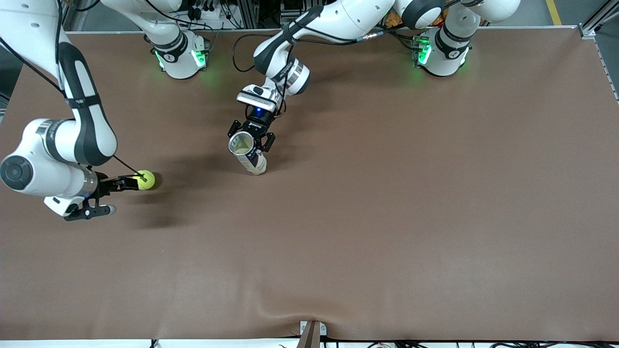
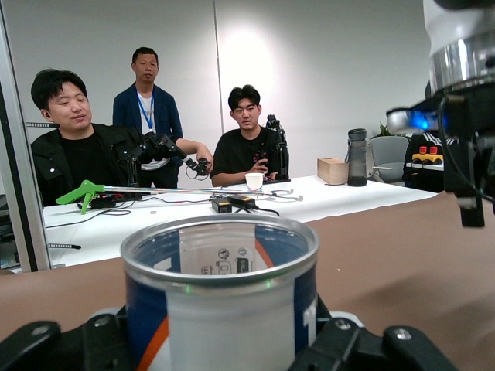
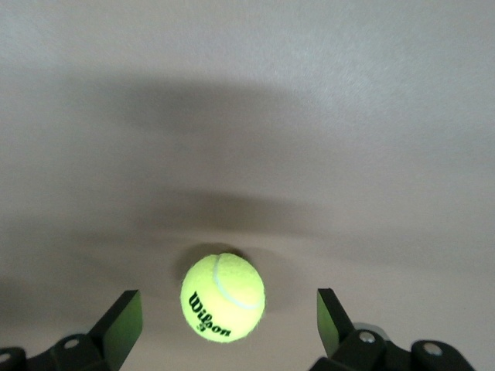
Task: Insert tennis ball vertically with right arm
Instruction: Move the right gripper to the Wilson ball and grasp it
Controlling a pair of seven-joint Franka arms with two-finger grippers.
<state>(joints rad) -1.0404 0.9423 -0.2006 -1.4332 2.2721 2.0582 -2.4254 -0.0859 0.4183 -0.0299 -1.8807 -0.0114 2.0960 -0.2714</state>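
Tennis ball (image 1: 145, 179) lies on the table (image 1: 387, 217) at the right arm's end, between the spread, empty fingers of the right gripper (image 1: 109, 195). Toward the middle, the left gripper (image 1: 251, 140) clamps the open-mouthed can (image 1: 247, 153), tilted.

Three people (image 2: 147, 131) are sitting or standing by a white desk (image 2: 232, 209) carrying a cup (image 2: 254, 182), possibly paper.

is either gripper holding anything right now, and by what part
The left gripper holds the can by its sides near the open top. The right gripper is open beside the tennis ball, holding nothing.
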